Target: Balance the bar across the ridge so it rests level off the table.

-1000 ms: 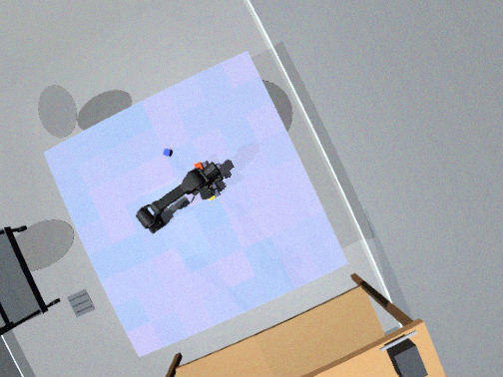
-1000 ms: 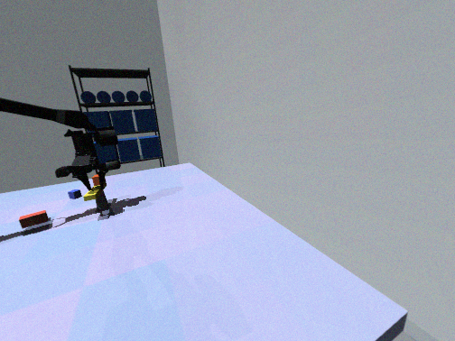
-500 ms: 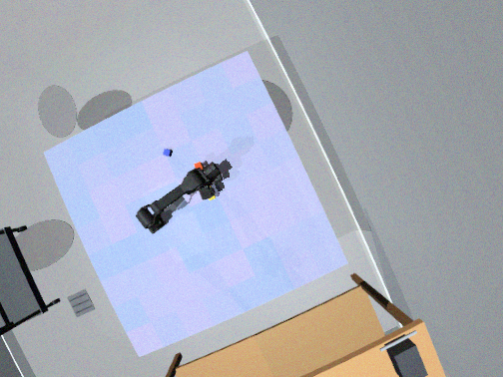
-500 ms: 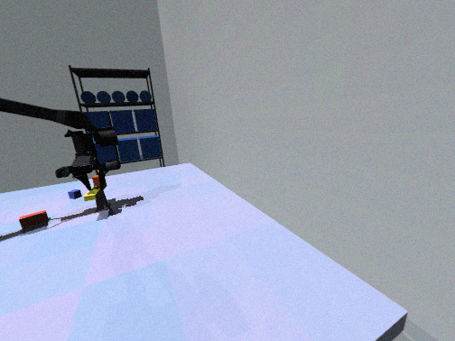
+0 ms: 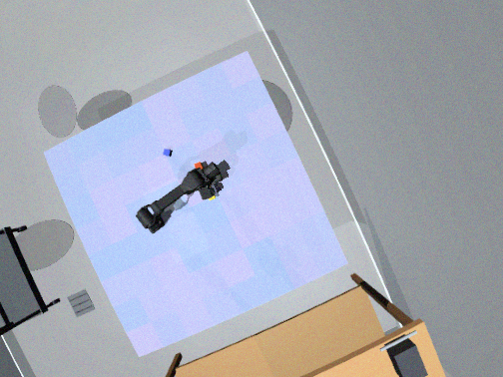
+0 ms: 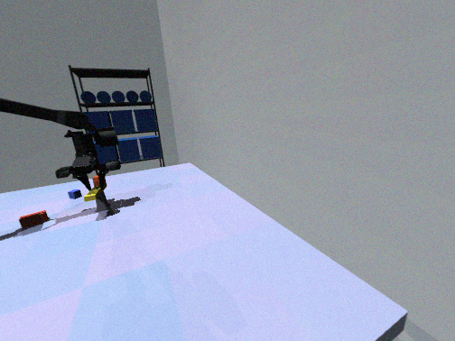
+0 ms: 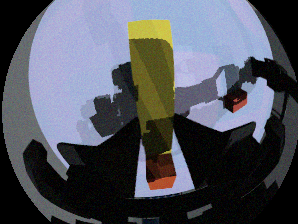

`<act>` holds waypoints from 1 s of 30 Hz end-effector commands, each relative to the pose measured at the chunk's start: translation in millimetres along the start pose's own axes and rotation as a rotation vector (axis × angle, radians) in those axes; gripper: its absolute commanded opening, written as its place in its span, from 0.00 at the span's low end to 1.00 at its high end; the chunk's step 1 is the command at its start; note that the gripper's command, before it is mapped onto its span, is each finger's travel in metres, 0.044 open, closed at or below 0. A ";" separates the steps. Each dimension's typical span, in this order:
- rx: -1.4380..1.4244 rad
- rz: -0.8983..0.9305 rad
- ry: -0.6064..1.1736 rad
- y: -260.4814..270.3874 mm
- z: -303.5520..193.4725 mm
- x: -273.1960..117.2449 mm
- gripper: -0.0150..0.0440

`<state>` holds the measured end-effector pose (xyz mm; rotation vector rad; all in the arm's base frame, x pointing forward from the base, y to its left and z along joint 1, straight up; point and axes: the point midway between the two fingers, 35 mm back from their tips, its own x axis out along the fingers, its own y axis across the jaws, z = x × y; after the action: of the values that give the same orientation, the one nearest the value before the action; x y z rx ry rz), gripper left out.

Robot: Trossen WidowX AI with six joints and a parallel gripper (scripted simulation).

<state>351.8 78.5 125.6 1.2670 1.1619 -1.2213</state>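
Observation:
A yellow bar [image 5: 212, 197] [image 6: 92, 195] [image 7: 154, 75] is between the fingers, with a separate orange block beyond one end. My gripper [image 6: 96, 189] [image 7: 156, 119] is shut on the bar, near its lower end in the wrist view, just above the table [image 5: 294, 229] [image 6: 190, 253]. A pale grey shape [image 6: 99, 203] right under the bar may be the ridge; the bar and fingers mostly hide it. Whether bar and ridge touch, and whether the bar is level, I cannot tell.
A small blue cube [image 5: 167, 153] [image 6: 74, 194] lies off to one side of the gripper. A red block [image 6: 33, 219] [image 7: 235, 101] lies on the table on the arm's side; the arm hides it from above. A shelf rack [image 6: 110, 73] stands behind the table.

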 end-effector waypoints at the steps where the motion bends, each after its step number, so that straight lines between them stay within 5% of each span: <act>1: -0.003 -0.003 0.003 0.0 -0.7 1.6 0.25; 30: -0.003 -0.003 0.003 -0.3 -0.6 4.2 0.25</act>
<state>351.6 78.6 123.4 1.2670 1.1625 -1.2213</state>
